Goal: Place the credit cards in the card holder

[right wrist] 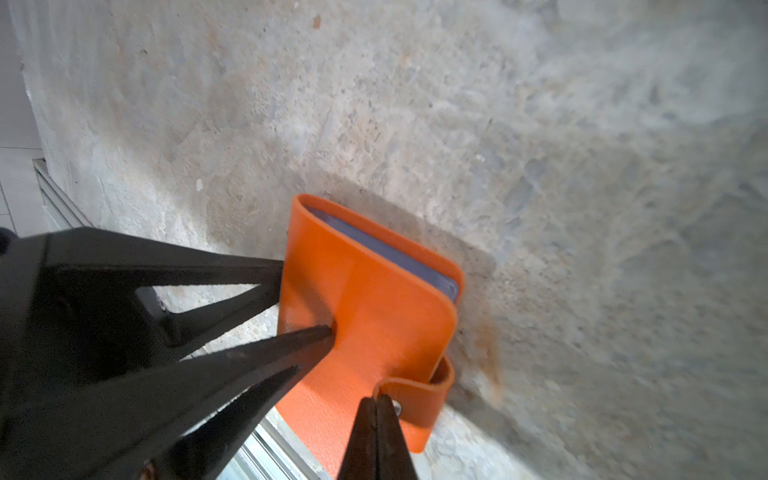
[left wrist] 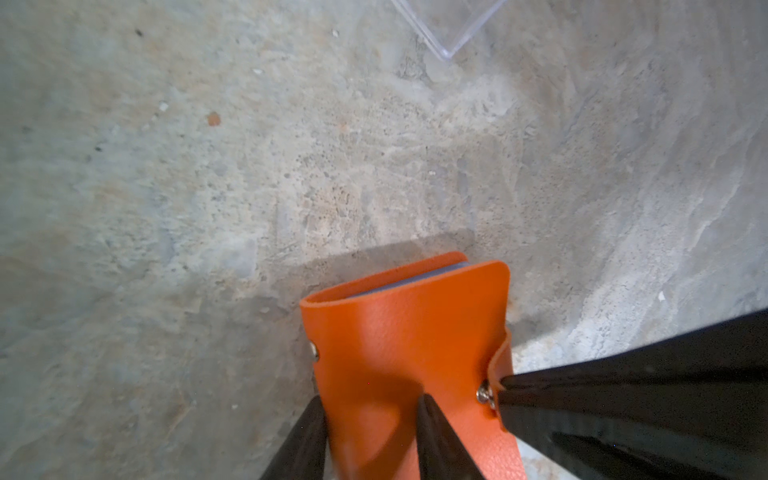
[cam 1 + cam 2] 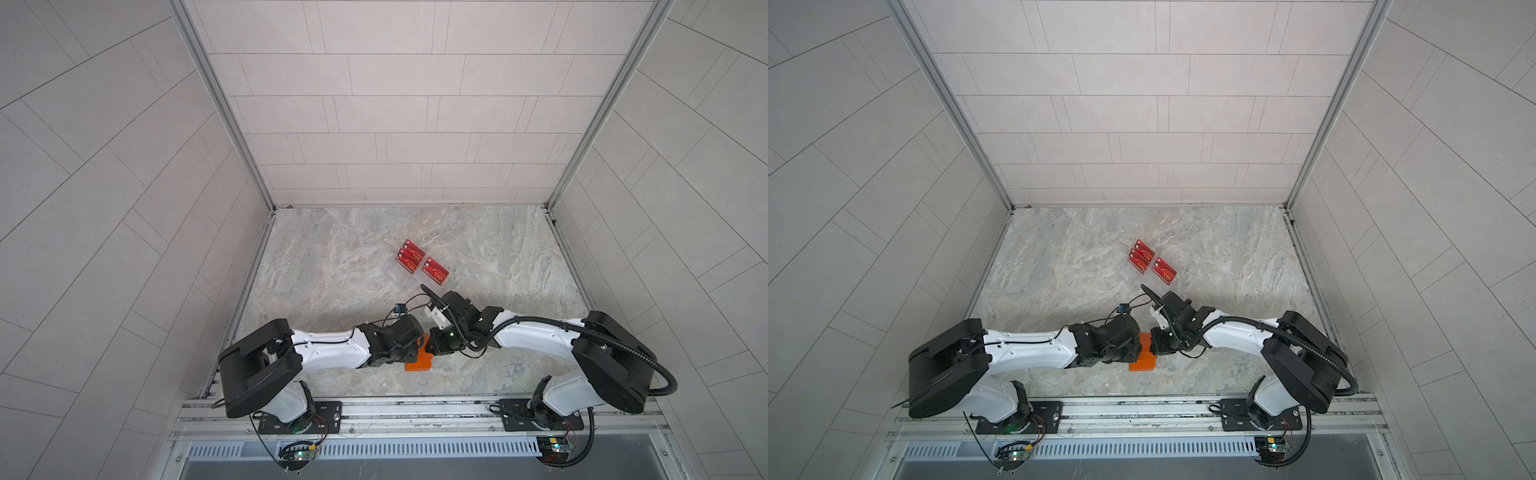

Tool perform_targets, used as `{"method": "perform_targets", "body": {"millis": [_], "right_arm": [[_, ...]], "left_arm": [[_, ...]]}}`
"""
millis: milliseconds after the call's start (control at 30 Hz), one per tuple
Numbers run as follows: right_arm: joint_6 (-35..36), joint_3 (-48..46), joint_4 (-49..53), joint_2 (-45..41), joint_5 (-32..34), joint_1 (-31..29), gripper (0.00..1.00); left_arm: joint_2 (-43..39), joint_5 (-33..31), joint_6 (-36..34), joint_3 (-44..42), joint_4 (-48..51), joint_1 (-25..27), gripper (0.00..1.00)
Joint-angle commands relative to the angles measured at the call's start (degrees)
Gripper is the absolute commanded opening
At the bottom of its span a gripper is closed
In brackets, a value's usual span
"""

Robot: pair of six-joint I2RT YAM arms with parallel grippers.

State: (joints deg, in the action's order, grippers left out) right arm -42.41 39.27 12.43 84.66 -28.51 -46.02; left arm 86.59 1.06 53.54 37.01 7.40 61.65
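Closed card holder gripped from both sides at the front of the desk, cards farther back.

Near the front edge of the desk, the orange card holder lies shut. The left gripper clamps it with fingers apart, one against the spine edge and one denting the cover. The right gripper has its fingers pressed together on the strap tab, just beside the silver snap. In both top views the wrists cover part of the holder, leaving much of its orange cover visible. Its sleeves show only as a grey-blue sliver. Well behind it, the red credit cards stand in a clear rack whose walls are barely readable.
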Motion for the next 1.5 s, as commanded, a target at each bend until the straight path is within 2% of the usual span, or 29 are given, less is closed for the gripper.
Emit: {"method": "perform_targets", "body": {"millis": [0, 300, 700, 1000, 1233, 1467], "right_arm": [[2.16, 0.36, 8.46, 1.87, 2.94, -0.47, 0.0], [0.49, -0.45, 4.44, 4.45, 0.39, -1.18, 0.0], [-4.24, -3.46, -1.64, -8.08, 4.29, -0.91, 0.0], [-3.93, -4.53, -3.22, -3.34, 0.87, -0.91, 0.0], [-2.59, -4.16, -1.12, -3.1, 1.62, -0.91, 0.0], [-4.22, -4.91, -4.62, -3.07, 1.62, -0.91, 0.0]], "left_arm": [[4.37, 4.13, 0.16, -3.16, 8.35, 1.02, 0.4], [4.44, 4.21, 0.07, -3.21, 8.33, 1.02, 0.39], [4.6, 4.37, 0.25, -3.62, 7.89, 1.02, 0.39], [4.57, 4.39, 0.16, -3.44, 8.02, 1.02, 0.39], [4.62, 4.39, 0.01, -3.34, 8.06, 1.02, 0.39], [4.5, 4.38, -0.05, -3.29, 8.07, 1.03, 0.39]]}}
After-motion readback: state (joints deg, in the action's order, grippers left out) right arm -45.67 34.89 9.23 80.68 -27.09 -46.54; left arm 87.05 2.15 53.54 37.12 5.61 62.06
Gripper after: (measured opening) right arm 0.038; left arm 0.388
